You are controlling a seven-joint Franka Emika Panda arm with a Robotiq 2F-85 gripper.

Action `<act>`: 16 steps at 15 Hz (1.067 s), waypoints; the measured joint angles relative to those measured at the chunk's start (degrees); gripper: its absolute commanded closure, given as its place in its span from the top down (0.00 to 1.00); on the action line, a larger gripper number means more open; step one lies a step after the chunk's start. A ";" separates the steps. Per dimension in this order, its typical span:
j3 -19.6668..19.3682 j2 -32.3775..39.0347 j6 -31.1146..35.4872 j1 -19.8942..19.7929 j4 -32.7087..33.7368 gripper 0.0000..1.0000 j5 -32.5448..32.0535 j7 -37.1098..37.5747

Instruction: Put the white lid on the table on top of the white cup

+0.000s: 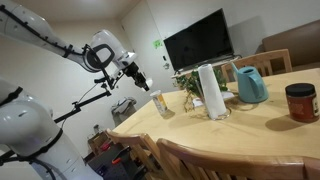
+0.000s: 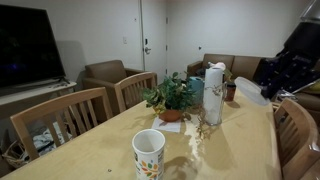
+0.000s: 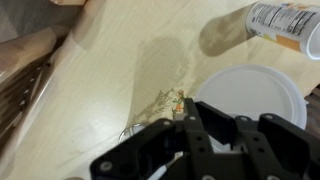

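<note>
The white cup with yellowish-orange print stands upright on the wooden table. It is near the table's end in an exterior view and at the top right of the wrist view. My gripper is shut on the edge of the round white lid. It holds the lid in the air above the table, apart from the cup. The gripper shows in both exterior views, and the lid hangs beside it.
A tall white roll, a potted plant, a teal jug and a dark-lidded jar stand on the table. Wooden chairs ring it. A TV is by the wall.
</note>
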 measured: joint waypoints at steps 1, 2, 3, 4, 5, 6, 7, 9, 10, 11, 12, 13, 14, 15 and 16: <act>0.27 -0.90 -2.62 0.39 0.75 0.02 -0.25 -0.39; 0.67 -1.50 -5.37 0.43 1.61 0.02 -0.88 -0.65; 1.07 -1.82 -8.15 0.40 2.55 0.07 -2.01 -0.66; 1.33 -1.90 -10.36 0.40 3.41 0.07 -2.85 -0.66; 1.46 -1.90 -11.59 0.40 4.00 0.07 -3.38 -0.68; 1.51 -1.90 -12.06 0.40 4.28 0.07 -3.56 -0.77; 1.51 -1.90 -12.21 0.38 4.38 0.07 -3.59 -0.89; 1.51 -1.90 -12.25 0.34 4.39 0.02 -3.62 -0.93; 1.51 -1.90 -12.25 0.33 4.39 0.02 -3.62 -0.93; 1.51 -1.87 -12.25 0.33 4.38 0.02 -3.62 -0.93; 1.52 -1.80 -12.20 0.37 4.38 0.02 -3.62 -1.10; 1.60 -1.69 -12.18 0.43 4.41 0.02 -3.63 -1.50; 1.75 -1.57 -12.17 0.50 4.51 0.02 -3.72 -2.35; 2.01 -1.41 -12.17 0.55 4.80 0.02 -4.20 -3.18; 2.34 -1.23 -12.17 0.66 5.30 0.02 -4.72 -4.03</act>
